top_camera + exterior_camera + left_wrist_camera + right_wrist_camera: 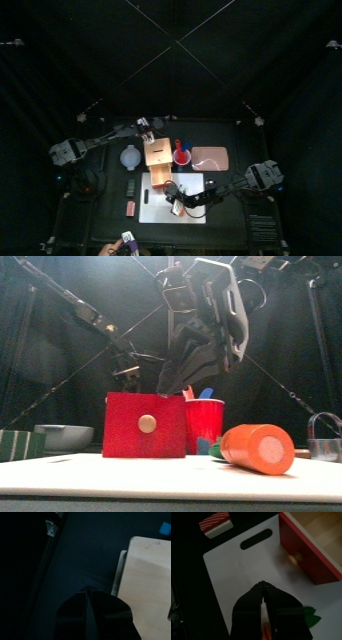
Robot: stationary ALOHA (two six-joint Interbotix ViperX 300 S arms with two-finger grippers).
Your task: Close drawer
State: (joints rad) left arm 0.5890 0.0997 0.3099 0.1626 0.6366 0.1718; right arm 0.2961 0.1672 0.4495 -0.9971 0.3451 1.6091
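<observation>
Red-fronted drawer point(314, 559), pulled out toward the top view's lower centre, lies just ahead of the right gripper point(260, 586), its jaws almost shut and empty, nearer than the left arm point(107, 140).

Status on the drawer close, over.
Right gripper shut, over white cutting board, facing drawer front. Left gripper away from it. Drawer open. Nothing between right gripper and drawer.
</observation>
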